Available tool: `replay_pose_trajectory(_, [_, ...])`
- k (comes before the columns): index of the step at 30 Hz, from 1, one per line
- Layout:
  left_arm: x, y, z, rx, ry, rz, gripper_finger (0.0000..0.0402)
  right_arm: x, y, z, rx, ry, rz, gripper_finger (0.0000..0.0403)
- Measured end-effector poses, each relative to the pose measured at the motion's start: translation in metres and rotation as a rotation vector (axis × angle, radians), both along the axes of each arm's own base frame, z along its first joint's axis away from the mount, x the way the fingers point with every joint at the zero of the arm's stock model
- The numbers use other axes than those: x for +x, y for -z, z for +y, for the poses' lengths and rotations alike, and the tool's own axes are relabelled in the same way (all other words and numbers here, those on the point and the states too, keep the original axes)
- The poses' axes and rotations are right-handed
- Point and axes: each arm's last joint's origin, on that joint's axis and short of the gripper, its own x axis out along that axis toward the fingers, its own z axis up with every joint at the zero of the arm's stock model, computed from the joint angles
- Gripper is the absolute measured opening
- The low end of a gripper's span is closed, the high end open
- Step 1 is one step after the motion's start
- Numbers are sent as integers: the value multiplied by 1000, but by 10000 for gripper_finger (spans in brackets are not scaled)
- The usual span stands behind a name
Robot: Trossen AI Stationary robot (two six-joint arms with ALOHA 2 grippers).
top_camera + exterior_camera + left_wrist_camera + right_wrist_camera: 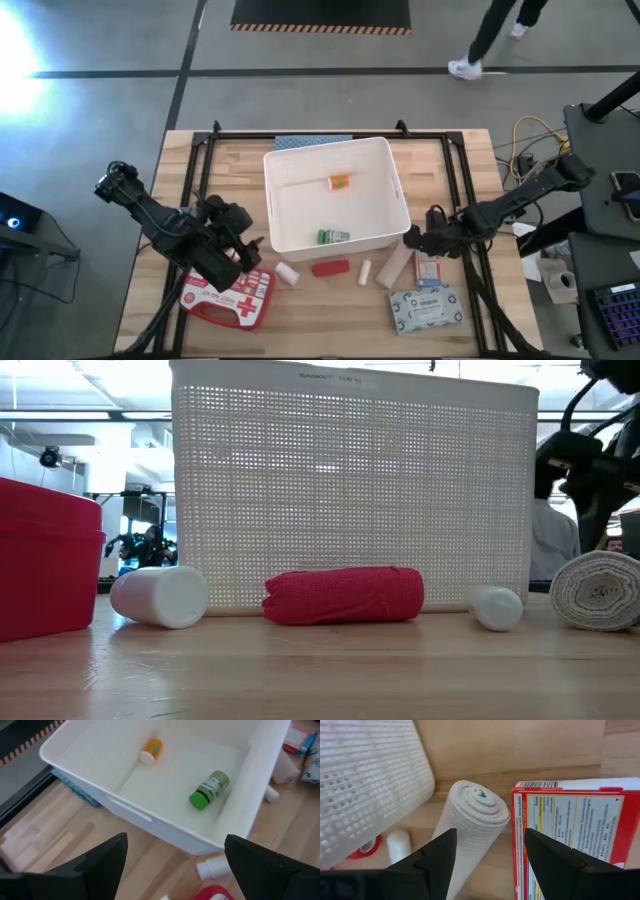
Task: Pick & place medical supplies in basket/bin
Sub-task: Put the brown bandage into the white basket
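Note:
The white tub (pixel 335 195) stands mid-table and holds a green bottle (pixel 333 236) and an orange bottle (pixel 338 182). Both also show in the left wrist view, the green bottle (pixel 209 790) and the orange bottle (pixel 151 751). My left gripper (pixel 238 252) hovers open by the tub's near-left corner, above the red first-aid case (pixel 230 297). My right gripper (pixel 415 240) is open at the tub's near-right corner. In the right wrist view it (pixel 490 855) stands over the big white roll (pixel 470 820) and the red-white box (pixel 565 830), touching neither.
In front of the tub lie a small white bottle (pixel 288 272), a red roll (pixel 330 268), a small white roll (pixel 366 270) and the pale patterned pack (pixel 427 307). A blue cloth (pixel 312 142) sits behind the tub. A person's legs (pixel 490 35) show beyond the table.

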Motion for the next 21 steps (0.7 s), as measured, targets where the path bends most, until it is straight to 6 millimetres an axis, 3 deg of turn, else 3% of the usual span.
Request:
replay_pose_trajectory(8, [-11, 7, 8, 12, -8, 20, 310, 19, 14, 9, -16, -33, 1, 224])
replay_pose_trajectory(16, [-11, 9, 8, 5, -22, 18, 310, 31, 12, 25, 88, -319, 77, 224])
replay_pose_trajectory(21, [-11, 9, 8, 5, -22, 18, 310, 38, 3, 31, -63, -471, 6, 224])
